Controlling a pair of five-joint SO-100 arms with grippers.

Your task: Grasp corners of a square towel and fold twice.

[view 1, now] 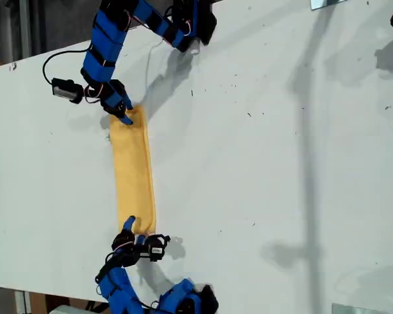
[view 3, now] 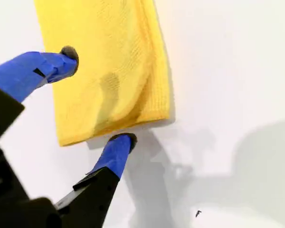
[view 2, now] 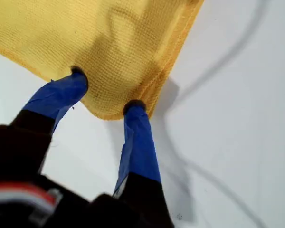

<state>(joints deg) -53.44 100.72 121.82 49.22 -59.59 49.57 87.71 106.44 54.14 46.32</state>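
Yellow towel (view 1: 133, 171) lies folded narrow on the white table (view 1: 268, 163), spread jaws of both grippers at its ends.

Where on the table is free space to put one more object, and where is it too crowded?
The wide bare stretch of the table on the exterior view's right of the towel is free. A narrower strip lies on the exterior view's left of the towel. It is crowded at the towel's two short ends, where my first gripper and my second gripper stand open around its edges.
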